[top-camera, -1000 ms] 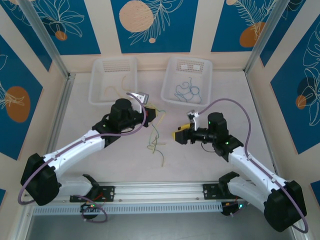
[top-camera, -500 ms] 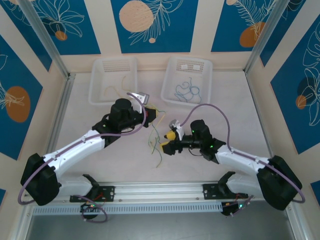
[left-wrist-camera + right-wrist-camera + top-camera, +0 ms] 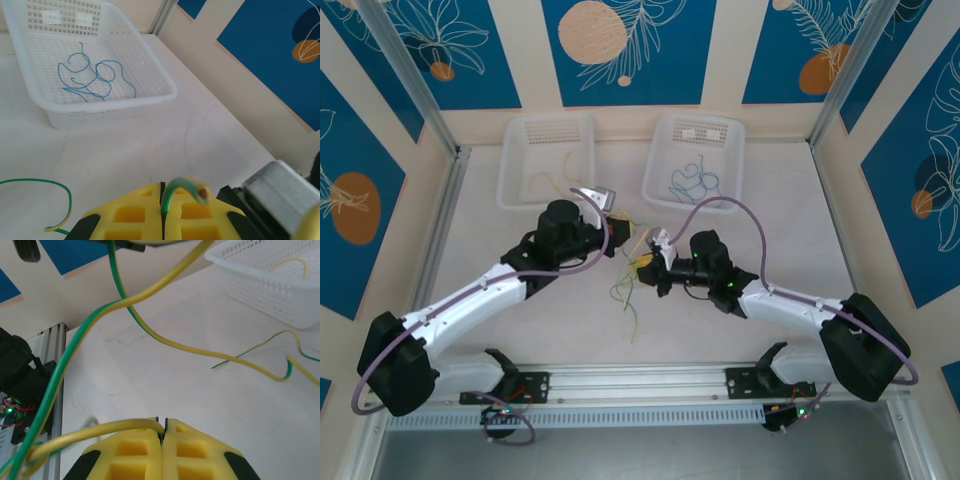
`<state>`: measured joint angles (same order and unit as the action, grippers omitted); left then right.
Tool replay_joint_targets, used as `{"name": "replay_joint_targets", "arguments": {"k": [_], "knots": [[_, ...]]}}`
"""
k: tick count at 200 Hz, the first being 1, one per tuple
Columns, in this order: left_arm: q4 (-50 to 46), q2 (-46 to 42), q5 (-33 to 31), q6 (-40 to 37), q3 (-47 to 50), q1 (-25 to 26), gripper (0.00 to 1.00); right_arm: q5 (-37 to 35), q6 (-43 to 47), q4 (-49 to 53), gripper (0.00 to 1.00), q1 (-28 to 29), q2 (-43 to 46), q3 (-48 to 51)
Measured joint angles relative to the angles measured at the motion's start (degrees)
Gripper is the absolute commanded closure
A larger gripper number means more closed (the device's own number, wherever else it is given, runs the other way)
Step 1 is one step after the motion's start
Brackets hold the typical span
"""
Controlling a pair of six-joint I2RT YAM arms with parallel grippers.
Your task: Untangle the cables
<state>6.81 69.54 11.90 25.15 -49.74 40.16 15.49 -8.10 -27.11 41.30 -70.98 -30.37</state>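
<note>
A tangle of green and yellow cables [image 3: 625, 290] hangs and trails on the table between the two arms. My left gripper [image 3: 625, 232] is shut on the end of a green-yellow cable [image 3: 187, 186], which sticks up between its yellow pads [image 3: 135, 210]. My right gripper [image 3: 645, 268] sits just right of the tangle, shut on a yellow cable [image 3: 100, 432] that leaves its jaws to the left. Other green and yellow strands [image 3: 120, 305] cross above it. Blue cables [image 3: 690, 180] lie in the right basket [image 3: 730, 190].
Two white mesh baskets stand at the back; the left basket [image 3: 515, 190] holds a yellow cable [image 3: 548, 178]. A green strand [image 3: 55, 187] lies on the table near the left gripper. The aluminium rail [image 3: 640, 385] runs along the near edge.
My right arm has swung left to the tangle and its jaws have gone from open to shut on a yellow cable. The left gripper has stayed shut, holding its height.
</note>
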Motion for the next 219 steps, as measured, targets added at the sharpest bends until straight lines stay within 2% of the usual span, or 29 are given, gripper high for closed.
{"name": "replay_joint_targets", "arguments": {"k": [49, 105, 156, 195, 219], "knots": [[0.02, -1.57, -0.87, -0.07, 0.50, -0.17, 1.00, -2.93, 0.46, 3.50, 1.00, -1.31, 9.55, 4.42], [-0.44, -1.57, -2.51, -0.74, 0.52, -0.39, 1.00, -2.84, -3.26, 10.19, 1.00, -8.72, 21.09, 7.28], [-0.66, -1.66, -4.52, -3.21, 2.49, -0.61, 1.00, 0.00, -9.14, 20.17, 1.00, -19.76, 30.34, 5.99], [-2.27, -2.86, -5.16, -3.98, 3.65, -1.01, 1.00, 3.80, -14.88, 22.82, 1.00, -30.71, 29.46, 5.18], [-3.96, -4.33, -6.08, -4.76, 3.98, -1.57, 1.00, 4.26, -17.27, 23.80, 1.00, -35.06, 27.19, 5.11]]}}
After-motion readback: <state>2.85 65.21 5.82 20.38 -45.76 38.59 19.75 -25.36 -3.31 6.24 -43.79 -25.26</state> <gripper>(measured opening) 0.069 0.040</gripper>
